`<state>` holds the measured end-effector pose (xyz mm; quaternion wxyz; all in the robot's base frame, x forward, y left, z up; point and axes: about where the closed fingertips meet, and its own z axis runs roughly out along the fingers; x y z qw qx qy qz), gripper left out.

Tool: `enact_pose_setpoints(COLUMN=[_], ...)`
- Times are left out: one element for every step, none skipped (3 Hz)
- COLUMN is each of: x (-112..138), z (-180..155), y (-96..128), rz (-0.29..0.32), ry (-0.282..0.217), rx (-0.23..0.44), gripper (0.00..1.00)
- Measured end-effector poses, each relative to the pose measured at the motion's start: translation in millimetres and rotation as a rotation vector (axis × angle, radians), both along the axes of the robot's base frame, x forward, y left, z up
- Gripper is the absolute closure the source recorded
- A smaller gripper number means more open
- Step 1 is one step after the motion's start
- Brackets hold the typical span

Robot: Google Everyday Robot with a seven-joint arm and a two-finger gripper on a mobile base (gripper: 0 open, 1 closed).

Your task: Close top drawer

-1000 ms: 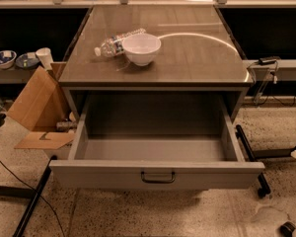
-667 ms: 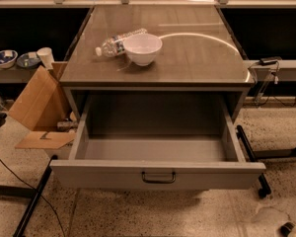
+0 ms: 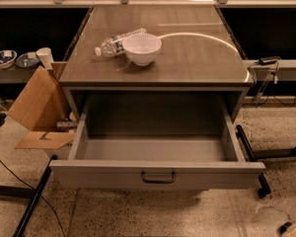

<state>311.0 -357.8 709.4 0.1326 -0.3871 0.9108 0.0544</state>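
Observation:
The top drawer (image 3: 158, 174) is a wide grey metal drawer, pulled far out of the cabinet toward the camera. Its inside (image 3: 155, 144) holds nothing. Its flat front faces me low in the view, with a small dark pull handle (image 3: 158, 177) at its centre. The cabinet's brown top (image 3: 197, 63) lies above and behind it. A bit of my gripper shows at the lower right edge of the camera view.
A white bowl (image 3: 142, 49) and a lying plastic bottle (image 3: 119, 42) sit on the cabinet top. An open cardboard box (image 3: 37, 107) stands at the left of the cabinet. Dark frame bars lie on the floor at left (image 3: 32, 201) and right (image 3: 249, 152). Dishes (image 3: 2, 58) sit on a left shelf.

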Motion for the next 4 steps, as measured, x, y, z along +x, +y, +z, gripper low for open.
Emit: enact_pose_setpoints(x=[22, 51, 71, 85], z=[-5, -9, -21, -38], y=[-2, -4, -6, -6], rz=[-0.035, -0.05, -0.074, -0.097], ry=[-0.027, -0.063, -0.082, -0.093], rx=[0.01, 0.021, 0.042, 0.067], gripper=[0.0, 0.0, 0.0, 0.0])
